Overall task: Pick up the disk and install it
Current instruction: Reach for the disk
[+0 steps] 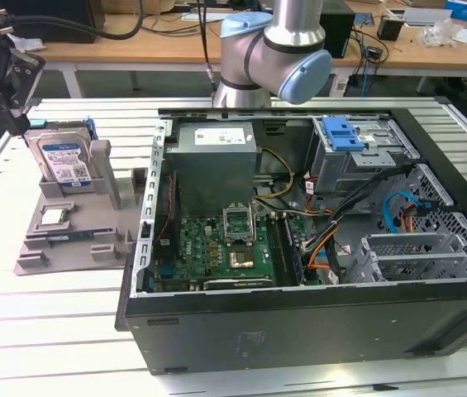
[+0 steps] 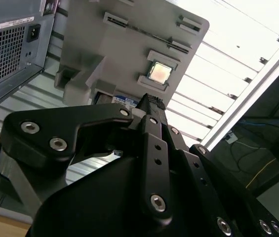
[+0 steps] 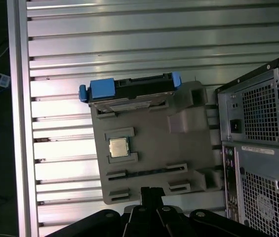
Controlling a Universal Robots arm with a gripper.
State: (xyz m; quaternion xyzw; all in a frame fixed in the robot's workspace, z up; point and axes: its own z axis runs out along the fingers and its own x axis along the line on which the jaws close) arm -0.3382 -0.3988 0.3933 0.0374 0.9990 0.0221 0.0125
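Note:
The disk (image 1: 64, 160), a silver drive with a blue-and-white label in a blue carrier frame, stands on edge in a grey holder (image 1: 72, 236) at the exterior view's left, outside the computer case. In the first wrist view I look down on the disk's (image 3: 129, 90) top edge and the blue frame. My gripper (image 1: 23, 126) hangs just beside the disk's upper corner, on the exterior view's left of it, not touching it. Its fingers meet in both wrist views (image 3: 150, 191) (image 2: 151, 100) with nothing between them. A strip of the disk's label (image 2: 121, 99) peeks out past the fingertip.
A small square silver chip (image 3: 118, 147) lies in the grey holder. The open computer case (image 1: 316, 331) takes up the exterior view's middle and right, with a grey drive cage and blue latch (image 1: 342, 134) at its back. The arm's base (image 1: 258, 58) stands behind the case.

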